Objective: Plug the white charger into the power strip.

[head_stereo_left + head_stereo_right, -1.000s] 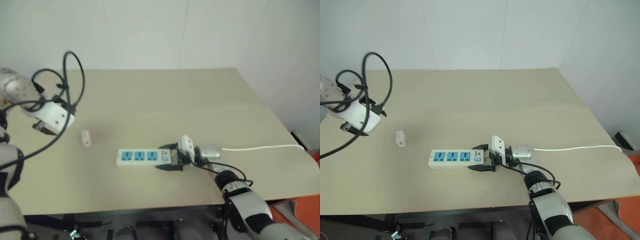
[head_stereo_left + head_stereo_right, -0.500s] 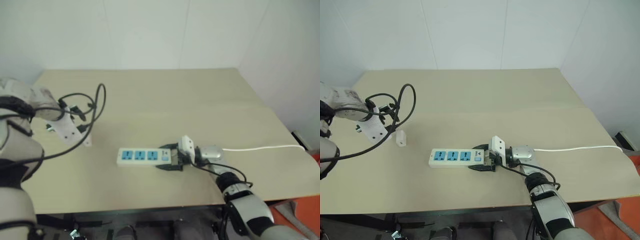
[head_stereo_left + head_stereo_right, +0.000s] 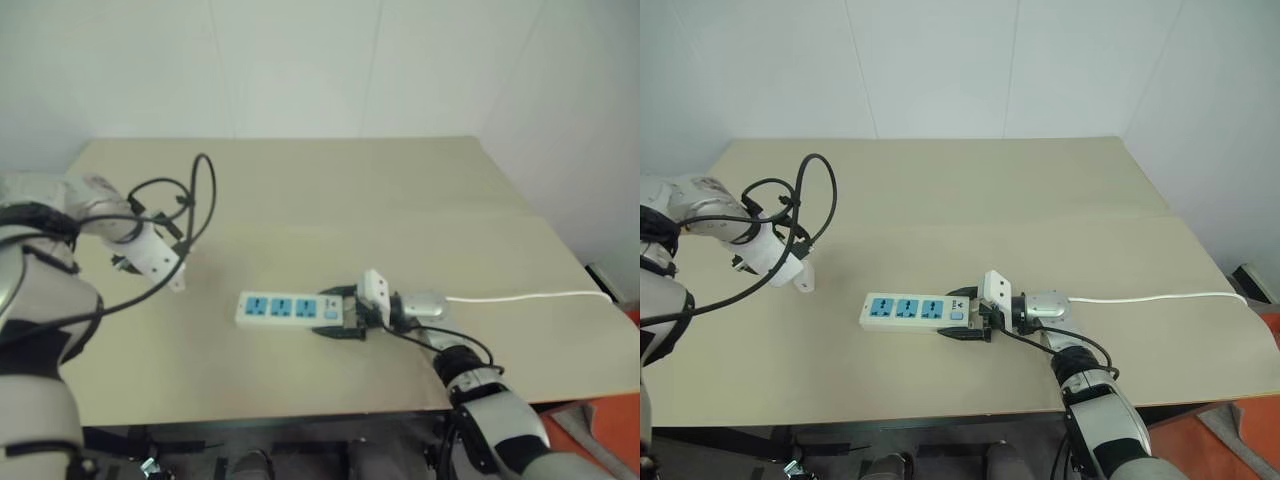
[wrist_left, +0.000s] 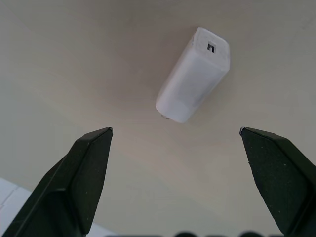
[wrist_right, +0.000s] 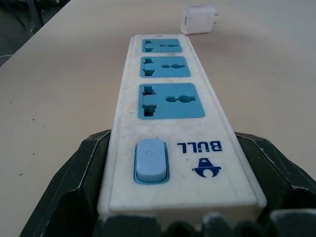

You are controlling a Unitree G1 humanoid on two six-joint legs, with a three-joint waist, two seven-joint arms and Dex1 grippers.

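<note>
Toward the bench's (image 3: 1060, 180) left edge, the charger (image 4: 193, 75) lies flat, free, between the spread fingers of the left gripper (image 4: 175, 143) above it. Lower squarely, close across its narrow sides. Right gripper (image 5: 168, 143) clamps the strip's (image 3: 910, 311) switch end near the front edge.

A beige table (image 3: 970, 190) bears the power strip (image 3: 908, 312) and white charger (image 4: 193, 74).
</note>
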